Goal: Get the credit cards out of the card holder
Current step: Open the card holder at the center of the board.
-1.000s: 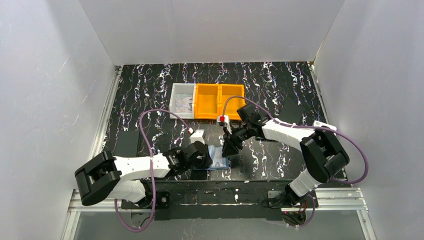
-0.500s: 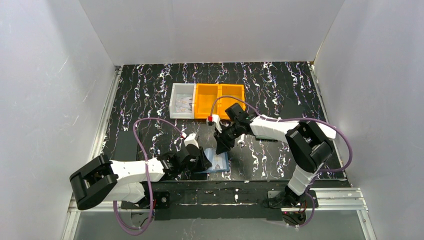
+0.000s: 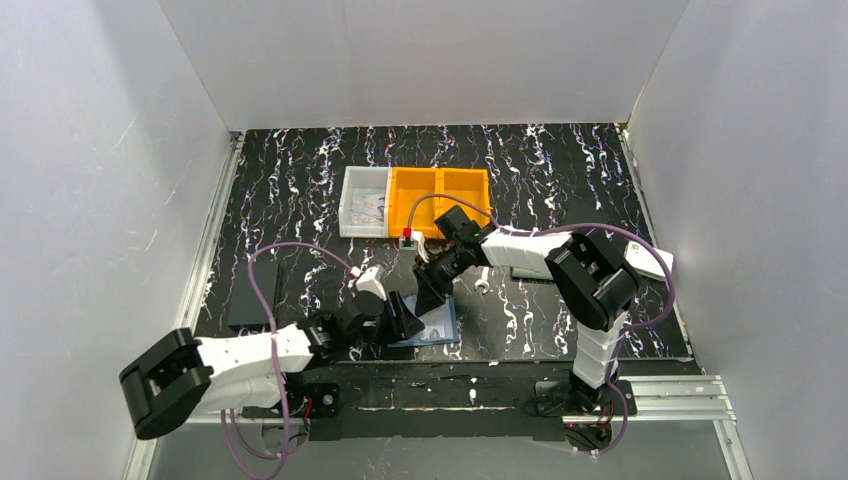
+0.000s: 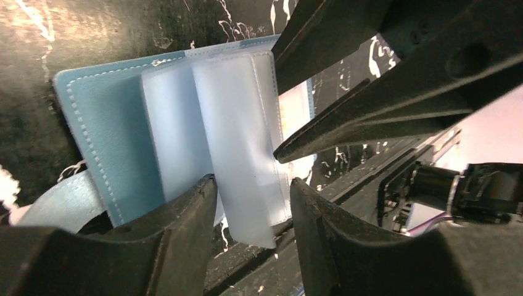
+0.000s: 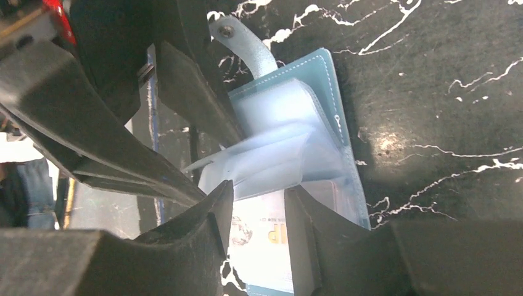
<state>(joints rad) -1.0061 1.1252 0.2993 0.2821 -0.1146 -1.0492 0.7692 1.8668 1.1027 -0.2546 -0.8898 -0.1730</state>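
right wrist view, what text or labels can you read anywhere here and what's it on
credit card in the card holder, right wrist view: a few gold letters, partly hidden; not readable with certainty.
Same card: a small dark line of print, too blurred to read.
Left wrist and top views: no readable text.

Left gripper [image 3: 408, 320] and right gripper [image 3: 426, 303] crowding the open holder [image 3: 442, 328] at the near edge of the table [image 3: 560, 170], fingers nearly meeting over the plastic sleeves [image 4: 234, 123]; hardly any gap showing between them. Both jaws standing apart, straddling the sleeves. Right arm [image 3: 530, 248] lying across the right-hand approach. Bins [image 3: 413, 203] sitting well behind, with free room lying between them and the holder, and out toward the far left.
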